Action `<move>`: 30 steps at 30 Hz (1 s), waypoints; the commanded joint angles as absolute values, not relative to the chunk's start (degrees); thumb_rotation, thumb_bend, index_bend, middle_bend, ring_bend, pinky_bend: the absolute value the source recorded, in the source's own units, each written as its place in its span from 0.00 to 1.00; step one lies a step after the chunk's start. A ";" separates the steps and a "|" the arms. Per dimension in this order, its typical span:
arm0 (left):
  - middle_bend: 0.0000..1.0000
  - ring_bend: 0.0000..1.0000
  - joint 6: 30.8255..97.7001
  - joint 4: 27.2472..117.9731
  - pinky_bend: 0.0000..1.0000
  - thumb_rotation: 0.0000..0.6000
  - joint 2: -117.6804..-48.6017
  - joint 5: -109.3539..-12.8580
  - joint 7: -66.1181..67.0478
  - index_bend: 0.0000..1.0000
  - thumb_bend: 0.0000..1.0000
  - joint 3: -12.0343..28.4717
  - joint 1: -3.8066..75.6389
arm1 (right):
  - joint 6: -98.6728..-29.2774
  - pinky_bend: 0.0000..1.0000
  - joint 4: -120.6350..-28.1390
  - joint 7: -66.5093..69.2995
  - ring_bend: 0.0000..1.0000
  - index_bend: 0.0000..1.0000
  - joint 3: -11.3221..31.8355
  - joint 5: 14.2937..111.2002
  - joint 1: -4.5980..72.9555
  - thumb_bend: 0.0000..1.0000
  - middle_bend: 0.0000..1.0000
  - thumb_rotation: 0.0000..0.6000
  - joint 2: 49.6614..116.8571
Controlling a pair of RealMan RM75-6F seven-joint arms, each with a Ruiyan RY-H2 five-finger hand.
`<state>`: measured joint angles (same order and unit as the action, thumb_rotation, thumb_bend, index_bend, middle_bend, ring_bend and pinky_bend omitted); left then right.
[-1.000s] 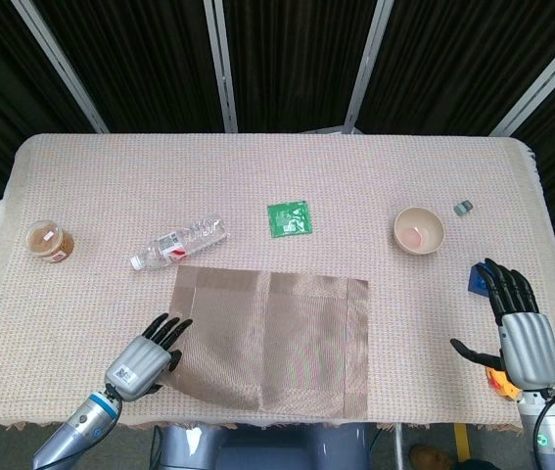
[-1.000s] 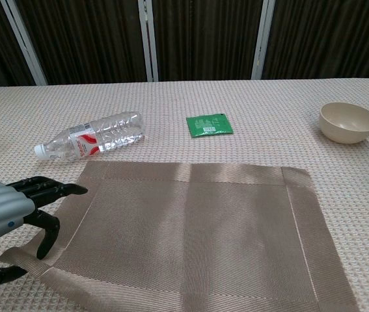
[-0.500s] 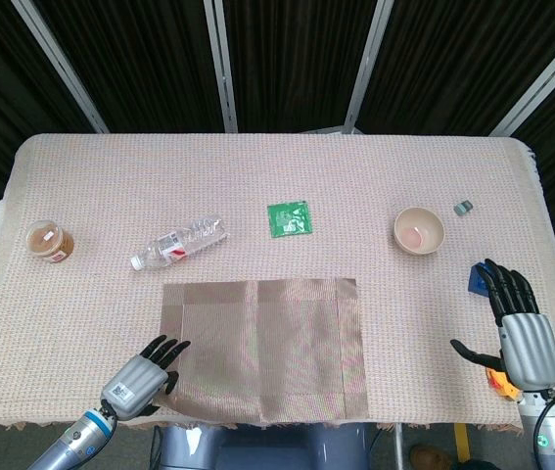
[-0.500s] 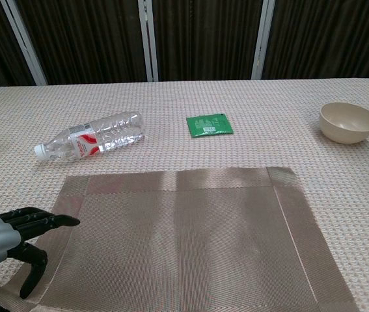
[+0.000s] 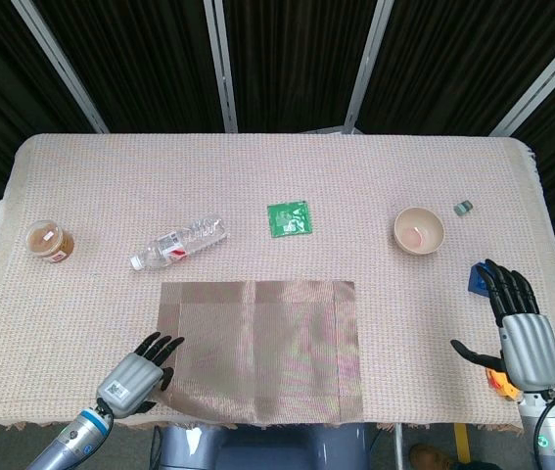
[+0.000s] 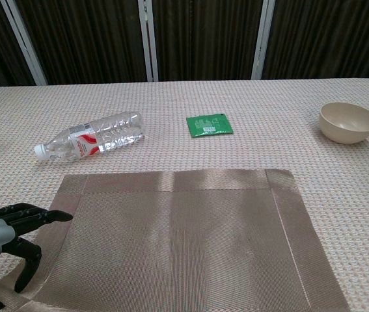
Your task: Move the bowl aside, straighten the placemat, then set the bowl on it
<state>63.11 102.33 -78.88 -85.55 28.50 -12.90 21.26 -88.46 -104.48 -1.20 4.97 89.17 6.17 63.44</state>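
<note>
Left hand (image 5: pixel 135 370) grips near-left corner of brown woven rectangular placemat (image 5: pixel 262 348), straightening nearly done; next: fetch beige round bowl (image 5: pixel 419 231) far right of placemat.

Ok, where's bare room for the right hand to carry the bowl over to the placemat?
The cloth between the bowl and the placemat right edge is bare, as is the placemat's middle and right. Its left edge is taken by the left hand. The green packet and bottle lie beyond its far edge. The right hand rests beside small blue and orange items.
</note>
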 commanded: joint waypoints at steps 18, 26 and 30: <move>0.00 0.00 73.00 107.86 0.00 1.00 -65.72 -91.73 16.24 0.00 0.00 -11.25 19.35 | -87.23 0.00 -104.07 -1.28 0.00 0.00 5.14 87.99 6.29 0.00 0.00 1.00 63.65; 0.00 0.00 79.18 109.45 0.00 1.00 -60.06 -86.52 10.82 0.00 0.00 -5.59 17.69 | -86.37 0.00 -103.99 -2.21 0.00 0.00 5.29 87.35 6.60 0.00 0.00 1.00 63.83; 0.00 0.00 81.71 109.20 0.00 1.00 -59.40 -81.71 10.03 0.00 0.00 -1.53 17.04 | -82.31 0.00 -102.54 -2.48 0.00 0.00 6.18 83.43 8.19 0.00 0.00 1.00 64.04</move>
<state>80.33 109.26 -59.96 -83.90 10.64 -3.53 17.58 -84.48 -103.42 -2.35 5.64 85.46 7.22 63.90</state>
